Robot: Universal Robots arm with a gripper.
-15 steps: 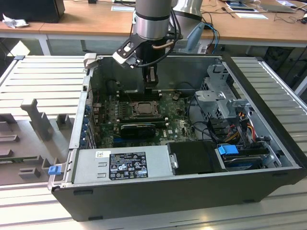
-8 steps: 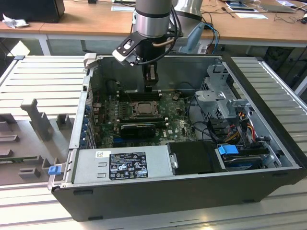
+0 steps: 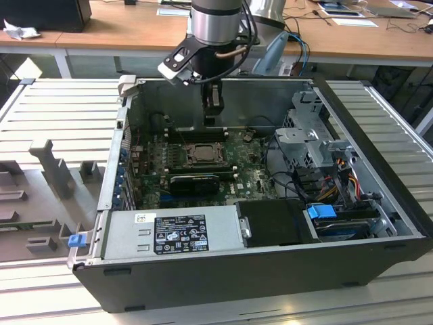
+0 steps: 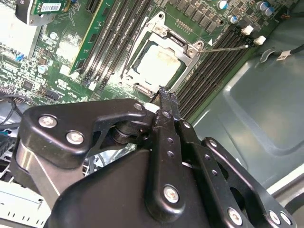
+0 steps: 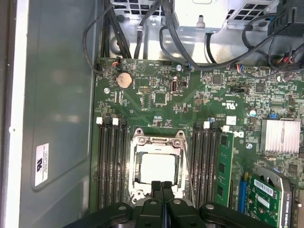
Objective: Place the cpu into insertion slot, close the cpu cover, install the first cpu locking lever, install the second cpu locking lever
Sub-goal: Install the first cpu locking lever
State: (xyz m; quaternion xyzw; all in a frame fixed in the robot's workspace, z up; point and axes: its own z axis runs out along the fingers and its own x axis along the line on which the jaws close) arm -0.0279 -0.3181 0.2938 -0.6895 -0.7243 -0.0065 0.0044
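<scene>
Nearest: gripper (image 5: 161, 185), fingers pressed together, empty, poised over edge of insertion slot (image 5: 137, 192); green board (image 5: 156, 104) surrounding slot; cpu cover (image 5: 156, 142) apparently lying flat over slot; cpu (image 5: 158, 169) seated inside slot; locking lever (image 4: 228, 47) angled out beside slot, seemingly unlatched, so lever steps judged outstanding.

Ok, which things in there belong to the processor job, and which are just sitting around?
Job: chip; metal cover frame around it; claw, shut, over the chip.
Just there: power supply box; coin battery; green memory stick; finned heat sink.
</scene>
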